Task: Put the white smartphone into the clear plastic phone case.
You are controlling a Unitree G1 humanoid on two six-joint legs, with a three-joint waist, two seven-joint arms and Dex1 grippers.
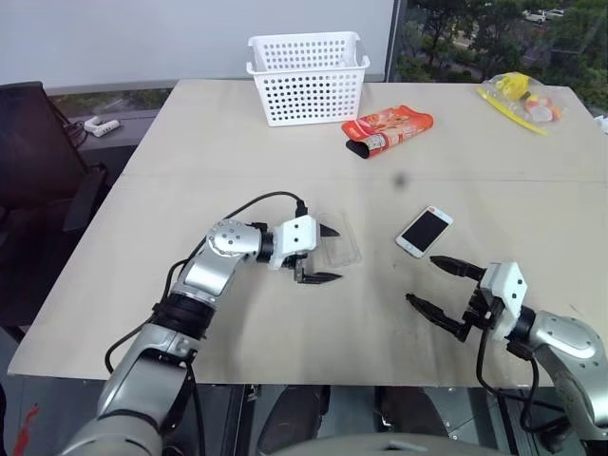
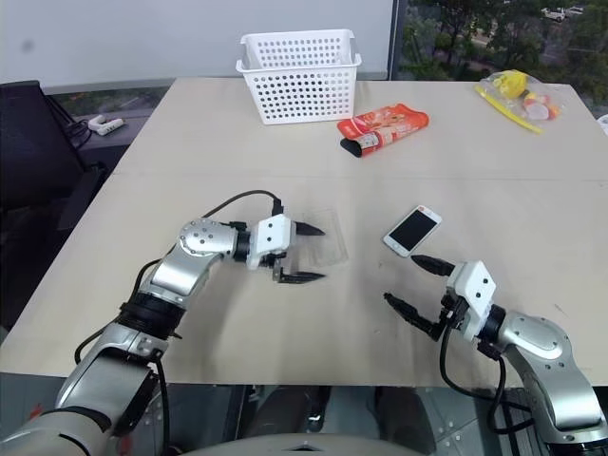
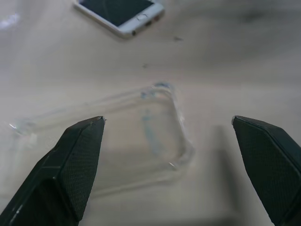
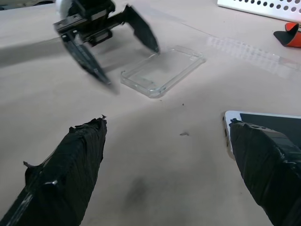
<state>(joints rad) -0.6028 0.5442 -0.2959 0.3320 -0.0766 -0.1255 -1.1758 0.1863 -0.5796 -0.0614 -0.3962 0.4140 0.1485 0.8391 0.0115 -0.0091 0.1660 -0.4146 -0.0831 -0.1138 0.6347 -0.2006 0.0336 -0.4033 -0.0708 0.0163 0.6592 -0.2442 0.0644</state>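
The white smartphone (image 1: pixel 425 231) lies screen up on the table, right of centre. The clear plastic phone case (image 1: pixel 339 243) lies flat at the table's middle, hollow side up. My left gripper (image 1: pixel 327 254) hovers open at the case's left long side, its fingers spread and pointing right. In the left wrist view the case's right end sits between the two fingertips, with the phone (image 3: pixel 120 14) beyond it. My right gripper (image 1: pixel 432 282) stands open just in front of the phone, nothing between its fingers.
A white perforated basket (image 1: pixel 309 76) stands at the back centre. An orange snack packet (image 1: pixel 388 129) lies to its right, and a clear bag with yellow items (image 1: pixel 521 98) sits at the far right. The table's front edge (image 1: pixel 285 380) runs just below both arms.
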